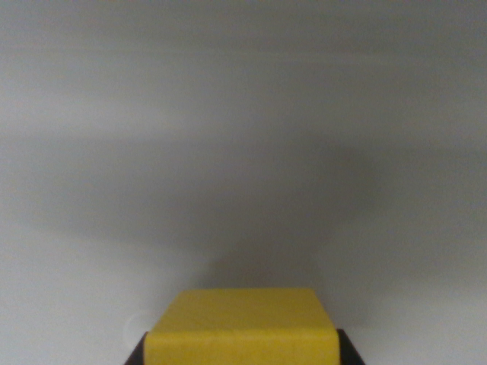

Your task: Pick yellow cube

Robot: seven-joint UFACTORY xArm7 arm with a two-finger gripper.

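**Yellow cube at bottom centre, flanked by dark claw parts**

At the lower left of the frame, just a dark sliver of the gripper [240, 351], pressed against the cube's left side. At bottom centre, the yellow cube [242, 327], top face and front face both showing, cut off by the lower edge. At the lower right, a matching dark sliver touching the cube's right side. Clamped on the cube from both sides, by all appearances. Above and all around, a plain grey surface [243, 114] with a broad soft shadow across the middle.
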